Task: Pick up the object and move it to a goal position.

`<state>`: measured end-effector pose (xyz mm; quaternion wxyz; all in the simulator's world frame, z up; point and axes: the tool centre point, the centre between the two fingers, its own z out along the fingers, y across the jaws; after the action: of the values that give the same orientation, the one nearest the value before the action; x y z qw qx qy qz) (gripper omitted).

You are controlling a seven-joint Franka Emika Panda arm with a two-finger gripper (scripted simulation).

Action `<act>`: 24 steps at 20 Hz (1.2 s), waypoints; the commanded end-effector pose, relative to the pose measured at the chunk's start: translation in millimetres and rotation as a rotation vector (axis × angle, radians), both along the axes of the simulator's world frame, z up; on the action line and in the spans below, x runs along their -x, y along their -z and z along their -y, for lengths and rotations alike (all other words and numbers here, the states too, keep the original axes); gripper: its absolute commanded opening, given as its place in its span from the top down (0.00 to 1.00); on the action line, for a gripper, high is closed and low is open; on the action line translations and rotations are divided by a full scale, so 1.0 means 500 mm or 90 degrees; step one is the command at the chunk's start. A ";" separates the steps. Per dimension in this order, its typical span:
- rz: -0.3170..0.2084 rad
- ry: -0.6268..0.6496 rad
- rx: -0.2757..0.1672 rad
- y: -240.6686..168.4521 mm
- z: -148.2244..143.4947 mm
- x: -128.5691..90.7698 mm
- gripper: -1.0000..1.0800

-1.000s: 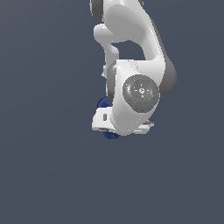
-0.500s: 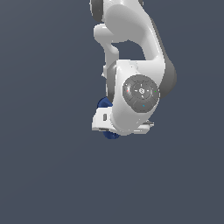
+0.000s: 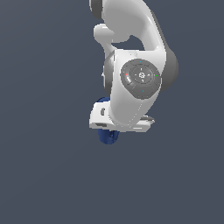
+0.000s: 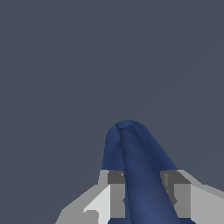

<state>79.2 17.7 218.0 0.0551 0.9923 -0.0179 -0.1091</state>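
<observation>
Slate-grey, even and unmarked, the flat background surface [image 3: 43,175] fills both views from edge to edge, with no rim, wall or corner visible anywhere. Whether it is a desk top or simply the surroundings cannot be told. Wide bare room lies on the exterior view's left and right and below the arm.

White and glossy, the jointed Panda arm [image 3: 131,39] comes down from the top of the exterior view, its round dark-grey wrist cap [image 3: 141,78] facing the camera. Under it sits the white boxy hand [image 3: 114,127], mostly hidden by the wrist.

Gripped in that hand is the dark blue matte tapered cylinder [image 4: 133,166]. In the wrist view the grey finger pads [image 4: 116,192] sit on either side of its handle, a raised strip that runs down the face between them; the body narrows toward a rounded far end. In the exterior view only small blue parts [image 3: 108,136] show below and behind the hand.
</observation>
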 end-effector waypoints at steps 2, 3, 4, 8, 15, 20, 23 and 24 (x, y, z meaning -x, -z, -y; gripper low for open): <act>0.037 -0.002 0.000 -0.062 0.011 -0.016 1.00; 0.050 -0.003 -0.001 -0.083 0.015 -0.020 1.00; 0.063 -0.004 -0.001 -0.106 0.019 -0.025 1.00; 0.125 -0.008 -0.002 -0.210 0.038 -0.038 1.00; 0.252 -0.016 -0.004 -0.427 0.076 -0.034 1.00; 0.338 -0.021 -0.007 -0.570 0.103 -0.007 1.00; 0.381 -0.024 -0.008 -0.640 0.116 0.015 1.00; 0.394 -0.025 -0.008 -0.660 0.121 0.022 1.00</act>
<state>74.1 -39.3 529.9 0.0434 0.9823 -0.0145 0.1818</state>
